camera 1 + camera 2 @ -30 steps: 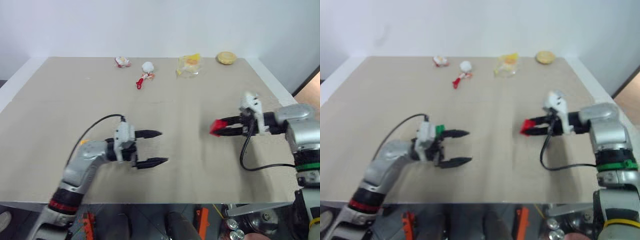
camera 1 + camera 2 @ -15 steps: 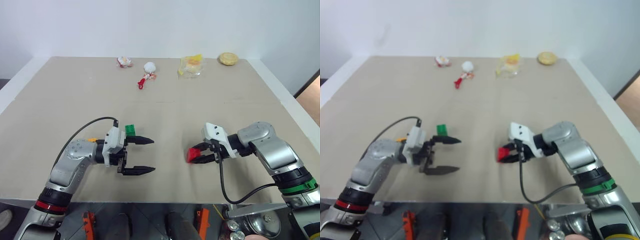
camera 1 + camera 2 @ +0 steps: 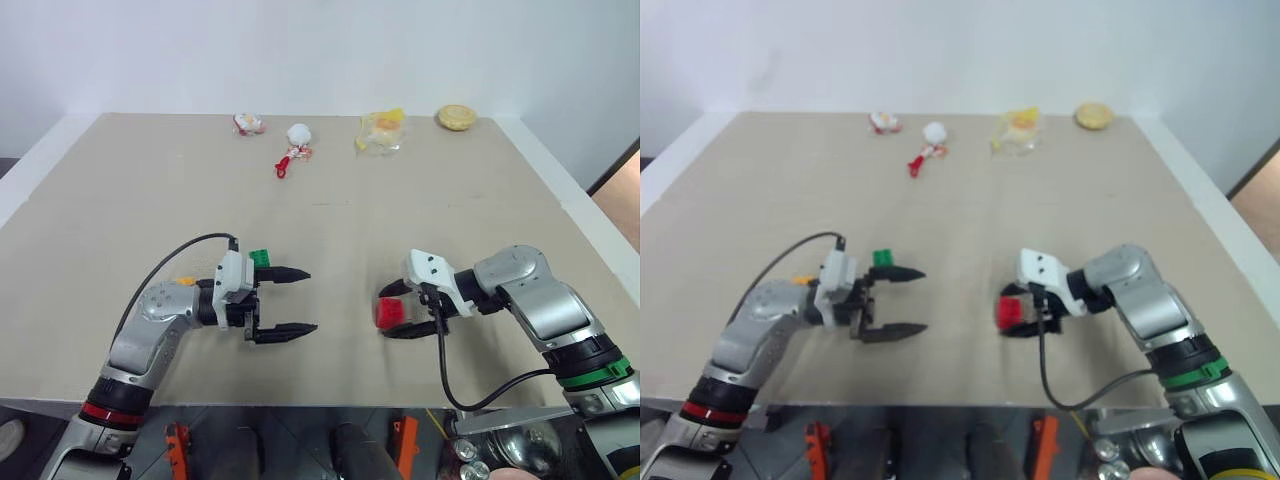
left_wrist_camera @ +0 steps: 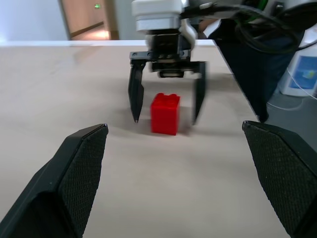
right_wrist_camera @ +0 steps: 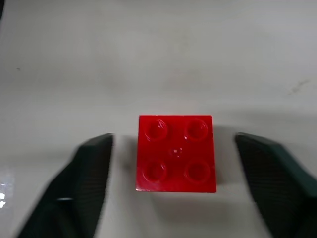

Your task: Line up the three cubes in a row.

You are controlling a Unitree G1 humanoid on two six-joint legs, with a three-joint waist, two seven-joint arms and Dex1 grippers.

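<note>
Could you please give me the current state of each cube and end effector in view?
Red studded plastic cube: standing on the table, released.
Green studded plastic cube: on the table, ungripped.
Right end effector: open, straddling the red cube.
Left end effector: open, empty.

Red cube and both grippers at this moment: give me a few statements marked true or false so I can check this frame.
1. The red cube stands on the table, studs up. True.
2. The right gripper is clamped on the red cube. False: its fingers stand apart on either side, with gaps showing.
3. The left gripper is open and holds nothing. True.
4. The green cube sits beside the red cube. False: it is by the left gripper, well apart from the red one.
</note>
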